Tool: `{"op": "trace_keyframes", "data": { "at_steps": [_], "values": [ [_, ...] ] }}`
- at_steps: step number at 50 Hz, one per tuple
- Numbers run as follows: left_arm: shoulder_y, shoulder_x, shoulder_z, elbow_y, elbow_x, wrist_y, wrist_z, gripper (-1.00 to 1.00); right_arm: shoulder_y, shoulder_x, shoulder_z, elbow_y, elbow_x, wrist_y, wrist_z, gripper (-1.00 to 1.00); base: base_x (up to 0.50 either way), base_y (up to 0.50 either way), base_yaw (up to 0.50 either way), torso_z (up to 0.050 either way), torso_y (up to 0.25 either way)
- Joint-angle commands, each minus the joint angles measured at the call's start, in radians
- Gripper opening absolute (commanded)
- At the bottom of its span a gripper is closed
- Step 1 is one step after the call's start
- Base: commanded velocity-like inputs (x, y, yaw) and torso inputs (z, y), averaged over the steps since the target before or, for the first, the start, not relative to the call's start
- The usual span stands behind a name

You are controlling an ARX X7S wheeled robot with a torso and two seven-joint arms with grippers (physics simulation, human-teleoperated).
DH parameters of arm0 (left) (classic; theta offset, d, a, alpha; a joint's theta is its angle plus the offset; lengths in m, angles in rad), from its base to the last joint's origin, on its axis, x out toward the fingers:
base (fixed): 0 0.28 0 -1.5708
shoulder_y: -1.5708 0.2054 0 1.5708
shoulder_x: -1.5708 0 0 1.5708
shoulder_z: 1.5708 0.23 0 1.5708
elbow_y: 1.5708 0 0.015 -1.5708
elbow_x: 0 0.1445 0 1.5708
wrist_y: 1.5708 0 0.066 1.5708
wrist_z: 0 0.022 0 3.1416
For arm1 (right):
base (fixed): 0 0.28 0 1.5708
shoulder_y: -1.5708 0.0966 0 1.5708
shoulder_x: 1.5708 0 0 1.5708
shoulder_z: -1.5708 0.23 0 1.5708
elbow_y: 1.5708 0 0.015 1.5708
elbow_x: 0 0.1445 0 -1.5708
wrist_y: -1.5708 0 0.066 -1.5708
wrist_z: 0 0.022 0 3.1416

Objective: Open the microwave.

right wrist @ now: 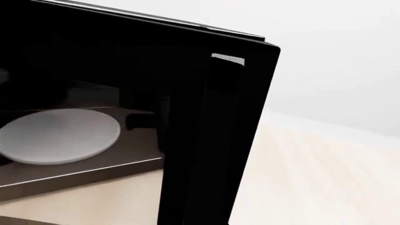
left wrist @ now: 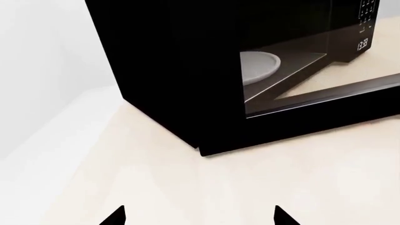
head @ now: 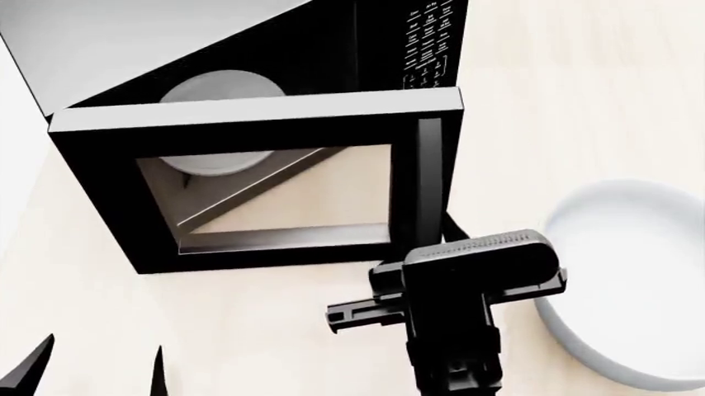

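The black microwave stands on the pale counter with its glass-windowed door swung partly out from the left hinge. The white turntable plate shows over the door's top edge. The keypad is behind the door's free end. My right gripper is at the lower end of the vertical bar handle. In the right wrist view the door edge fills the space between the jaws, and no fingertips show beside it. My left gripper is open and empty over the counter, short of the microwave's left corner.
A large white bowl sits on the counter to the right of my right arm. A white wall runs behind the microwave's left side. The counter edge lies left of the microwave.
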Motion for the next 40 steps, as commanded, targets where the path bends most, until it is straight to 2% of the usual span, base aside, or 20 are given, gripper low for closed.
{"op": "trace_keyframes", "data": {
  "at_steps": [1, 4, 5, 22, 40],
  "values": [
    [0.000, -0.003, 0.003, -0.003, -0.005, 0.003, -0.004, 1.00, -0.011, -0.020, -0.053, -0.079, 0.051, -0.057, -0.059, -1.00, 0.00, 0.00, 0.00, 0.000, 0.000],
    [0.000, -0.003, 0.004, -0.005, -0.006, 0.006, -0.005, 1.00, -0.008, -0.023, -0.057, -0.063, 0.053, -0.060, -0.067, -1.00, 0.00, 0.00, 0.00, 0.000, 0.004],
    [0.000, -0.004, 0.004, -0.005, -0.007, 0.005, -0.006, 1.00, -0.007, -0.027, -0.056, -0.055, 0.051, -0.064, -0.066, 1.00, 0.00, 0.00, 0.00, 0.000, 0.000],
    [-0.002, -0.008, 0.012, -0.006, -0.010, 0.005, -0.011, 1.00, -0.025, -0.016, -0.022, -0.029, 0.073, -0.100, -0.063, 1.00, 0.00, 0.00, 0.00, 0.000, 0.001],
    [-0.005, -0.013, 0.023, 0.014, -0.009, -0.011, -0.019, 1.00, -0.087, 0.070, 0.064, -0.099, 0.113, -0.110, -0.019, 1.00, 0.00, 0.00, 0.00, 0.001, 0.000]
  ]
}}
